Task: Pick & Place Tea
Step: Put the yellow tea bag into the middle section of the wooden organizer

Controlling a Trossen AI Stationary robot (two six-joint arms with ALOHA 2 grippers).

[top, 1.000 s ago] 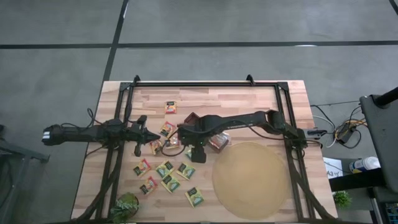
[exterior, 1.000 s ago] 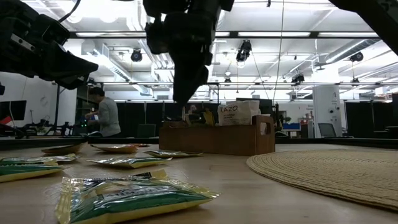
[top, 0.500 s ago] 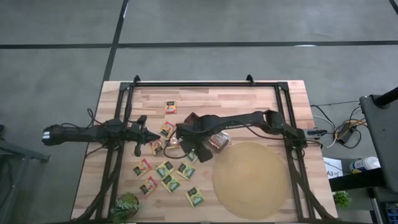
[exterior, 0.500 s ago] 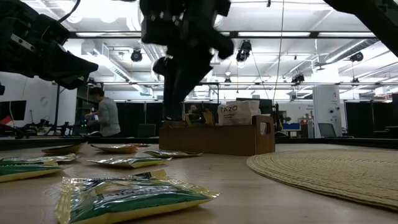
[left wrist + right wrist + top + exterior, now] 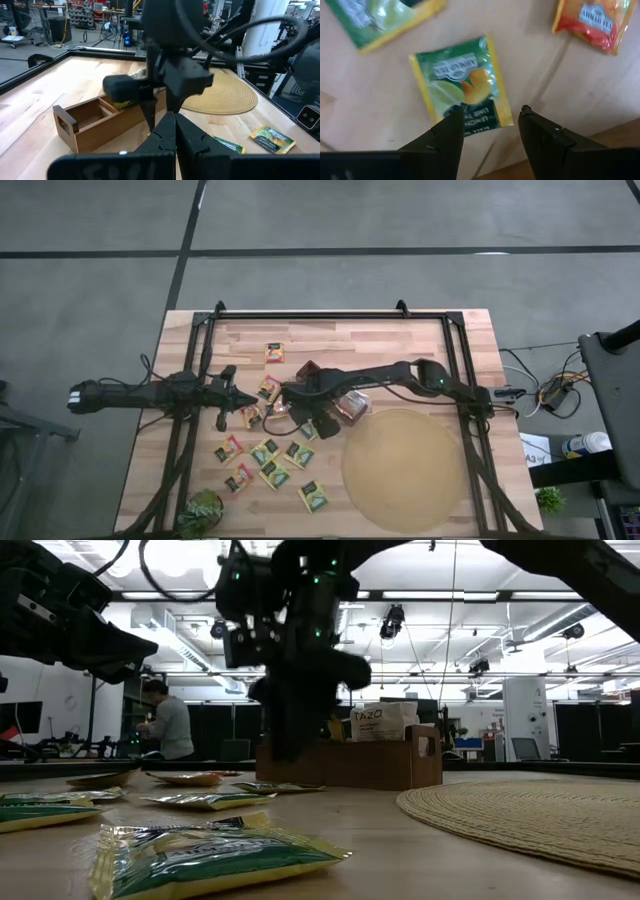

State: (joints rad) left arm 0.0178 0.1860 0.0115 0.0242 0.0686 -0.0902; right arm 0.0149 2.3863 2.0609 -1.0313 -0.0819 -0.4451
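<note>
Right gripper [image 5: 490, 122] hangs low over the middle of the worktop [image 5: 400, 345], just left of the wooden box [image 5: 345, 405]. Its jaws stand apart and hold nothing. The right wrist view shows a green-yellow lemon-lime sachet [image 5: 461, 85] lying flat directly beneath, part of it between the two fingertips [image 5: 451, 125]. An orange-red sachet [image 5: 592, 20] and another green one [image 5: 380, 20] lie close by.

Left gripper [image 5: 240, 402] waits over the left half of the worktop, jaws shut, empty as far as I can see.

Tea status, from the high view:
- One orange sachet [image 5: 274, 352] sits alone toward the far edge.
- A cluster of loose sachets [image 5: 270, 455] lies on the near left, flat on the wood.
- Two or three more lie between the grippers.
- The round woven mat [image 5: 405, 470] on the near right carries no sachets.
- The box holds some tea already: the low view shows a white packet [image 5: 380, 722] standing up out of it. How many are inside, cannot tell.

Judgement: task partly done at best. Most of the visible sachets are unplaced. Step in hand looks like the approach to grasp the lemon-lime sachet; the grip is not yet made. Thin flat packet on bare wood, so the fingertips may slide over it rather than catch an edge.
</note>
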